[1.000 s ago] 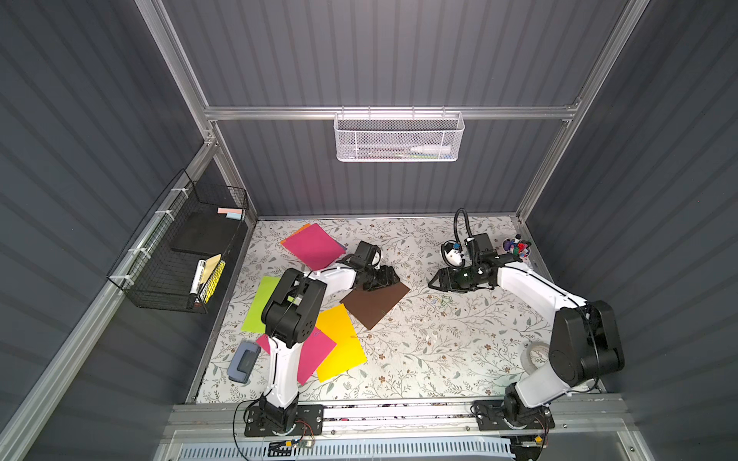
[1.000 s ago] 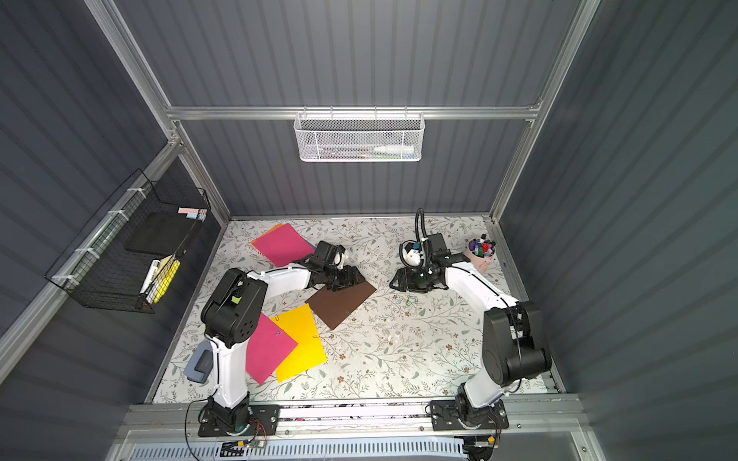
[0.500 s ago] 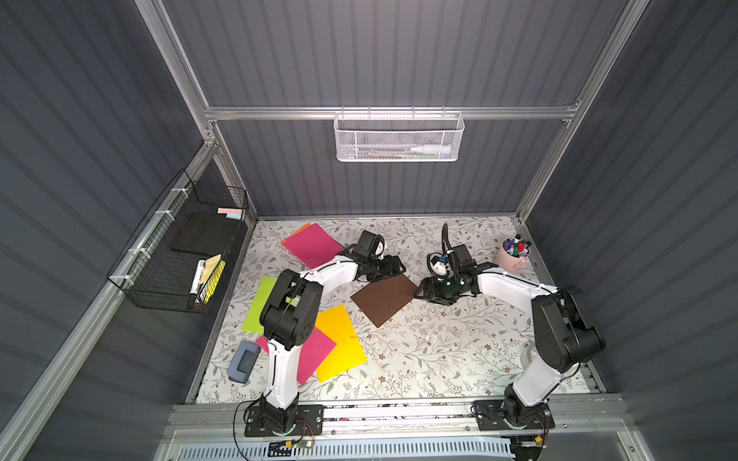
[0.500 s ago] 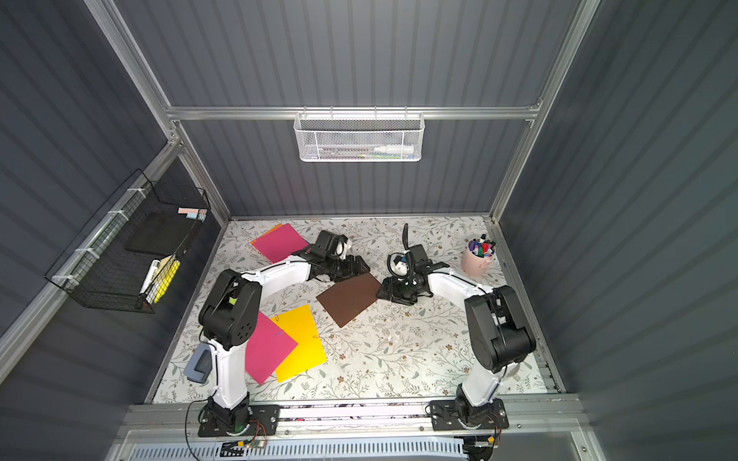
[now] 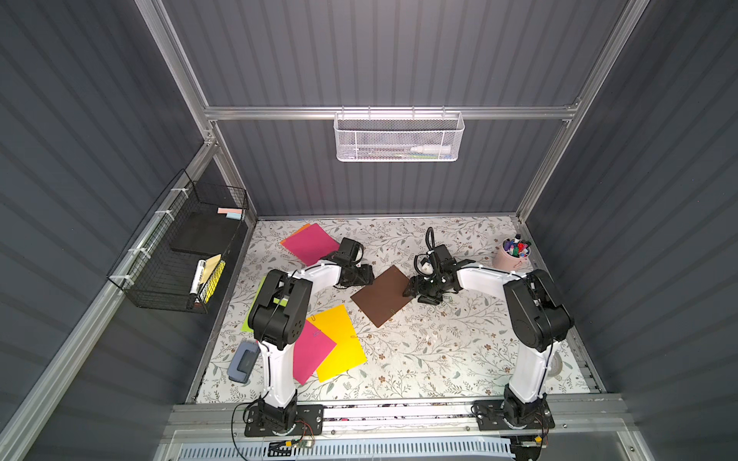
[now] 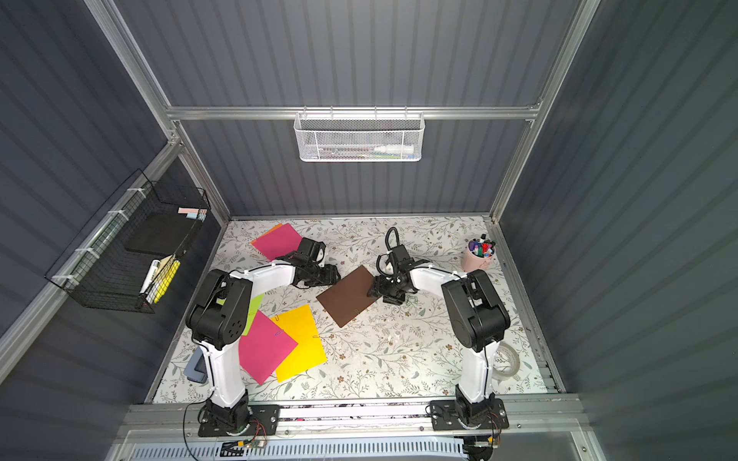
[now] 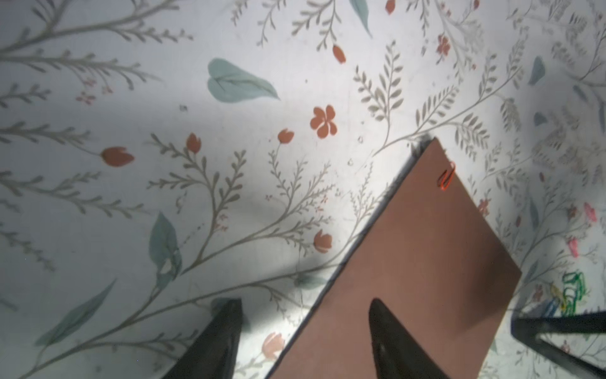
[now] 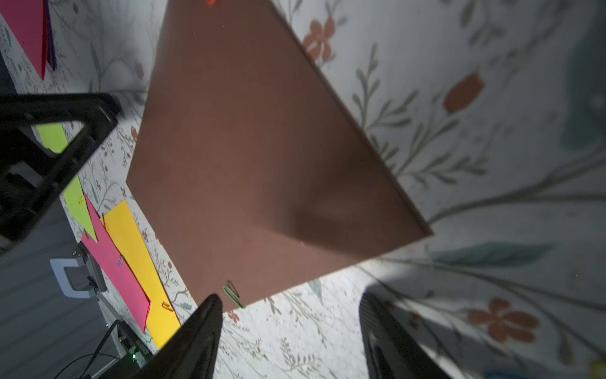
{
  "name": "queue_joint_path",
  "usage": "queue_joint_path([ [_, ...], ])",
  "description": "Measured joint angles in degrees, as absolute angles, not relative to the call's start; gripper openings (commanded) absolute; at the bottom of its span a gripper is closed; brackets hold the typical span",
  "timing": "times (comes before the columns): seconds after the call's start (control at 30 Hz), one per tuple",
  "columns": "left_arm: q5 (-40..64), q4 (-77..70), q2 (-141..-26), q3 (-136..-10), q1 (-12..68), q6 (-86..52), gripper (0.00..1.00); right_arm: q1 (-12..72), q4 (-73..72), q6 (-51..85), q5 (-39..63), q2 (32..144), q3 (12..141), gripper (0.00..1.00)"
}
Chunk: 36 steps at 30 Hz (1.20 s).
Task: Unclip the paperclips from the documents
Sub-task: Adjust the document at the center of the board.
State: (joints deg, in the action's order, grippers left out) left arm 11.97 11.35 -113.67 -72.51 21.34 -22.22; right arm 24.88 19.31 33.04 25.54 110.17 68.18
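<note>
Top views bright and sharp; wrist views shadowed, blurred at edges.

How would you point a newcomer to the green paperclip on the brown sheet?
Start at the brown sheet mid-table, between the left gripper and the right gripper. Follow its edge on the right gripper's side toward the corner nearest the robot bases; the green paperclip sits there. The sheet's only other visible clip, the orange paperclip, is at the far corner.
</note>
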Motion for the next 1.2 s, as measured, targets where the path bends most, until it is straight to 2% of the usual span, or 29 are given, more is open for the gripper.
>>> queue_joint_path([
  [0.47, 18.9, 8.7, -103.7, -58.4, 24.2, -22.7, 0.62, 23.0, 20.2, 30.0, 29.1, 120.7, 82.5, 0.69],
  [0.73, 24.5, 10.9, -103.6, -58.3, 28.9, -24.4, 0.63, 23.4, 23.3, 26.2, 30.6, 123.6, 87.4, 0.7],
  [1.2, 18.8, 18.9, -103.0, -64.7, 29.0, -24.3, 0.65, 22.4, 33.1, 18.6, 25.0, 118.7, 88.5, 0.7],
])
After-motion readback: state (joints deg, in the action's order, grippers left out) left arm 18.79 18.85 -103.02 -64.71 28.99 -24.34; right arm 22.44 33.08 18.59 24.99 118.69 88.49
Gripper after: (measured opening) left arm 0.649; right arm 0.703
